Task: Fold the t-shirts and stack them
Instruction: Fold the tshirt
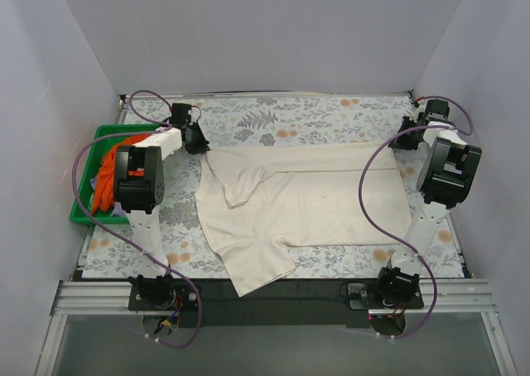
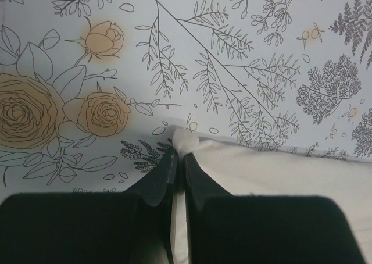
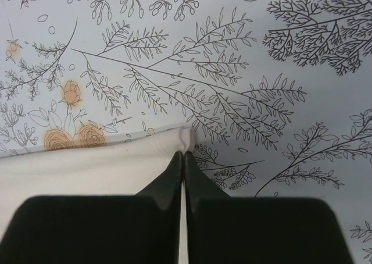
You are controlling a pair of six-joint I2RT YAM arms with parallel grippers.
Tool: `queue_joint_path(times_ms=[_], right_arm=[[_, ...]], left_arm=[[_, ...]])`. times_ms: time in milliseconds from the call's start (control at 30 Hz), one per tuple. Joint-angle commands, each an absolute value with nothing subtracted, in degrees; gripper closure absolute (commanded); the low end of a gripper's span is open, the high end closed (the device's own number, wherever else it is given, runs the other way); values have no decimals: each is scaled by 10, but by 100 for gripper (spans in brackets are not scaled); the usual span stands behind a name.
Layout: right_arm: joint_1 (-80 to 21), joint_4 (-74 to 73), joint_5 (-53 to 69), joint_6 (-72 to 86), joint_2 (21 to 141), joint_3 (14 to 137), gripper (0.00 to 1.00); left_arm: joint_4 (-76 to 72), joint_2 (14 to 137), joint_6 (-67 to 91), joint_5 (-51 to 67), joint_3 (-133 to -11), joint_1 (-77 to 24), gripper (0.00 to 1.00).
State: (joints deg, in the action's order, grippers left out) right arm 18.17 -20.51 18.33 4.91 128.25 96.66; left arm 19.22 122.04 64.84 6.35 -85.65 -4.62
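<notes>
The cream t-shirt (image 1: 306, 198) lies spread across the middle of the flowered table, one sleeve folded over its body and a lower part hanging toward the near edge. My left gripper (image 1: 196, 139) is shut on its far left corner (image 2: 187, 139). My right gripper (image 1: 407, 136) is shut on its far right corner (image 3: 185, 141). Both corners are pinched between the black fingers, low over the table. The orange t-shirt (image 1: 106, 183) lies bunched in the green tray. The lavender t-shirt is hidden or out of view.
The green tray (image 1: 106, 132) sits at the left edge of the table, beside my left arm. Grey walls close in the table at the back and both sides. A black strip (image 1: 315, 289) runs along the near edge.
</notes>
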Motion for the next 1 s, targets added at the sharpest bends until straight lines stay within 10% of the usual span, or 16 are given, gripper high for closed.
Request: queue_joint_path(times_ms=[0, 267, 567, 733, 967], right_arm=[[191, -192, 144, 54, 1288, 989, 99], [191, -186, 156, 67, 1288, 989, 99], [176, -188, 146, 83, 1212, 953, 54], [154, -202, 106, 95, 1137, 908, 35], [81, -237, 51, 105, 1007, 830, 37]], left_arm=[[208, 1226, 648, 7, -863, -33, 100], [202, 1221, 655, 30, -867, -33, 81], [199, 1144, 645, 47, -875, -41, 28], [226, 1070, 615, -15, -861, -89, 25], [264, 981, 554, -69, -787, -237, 34]])
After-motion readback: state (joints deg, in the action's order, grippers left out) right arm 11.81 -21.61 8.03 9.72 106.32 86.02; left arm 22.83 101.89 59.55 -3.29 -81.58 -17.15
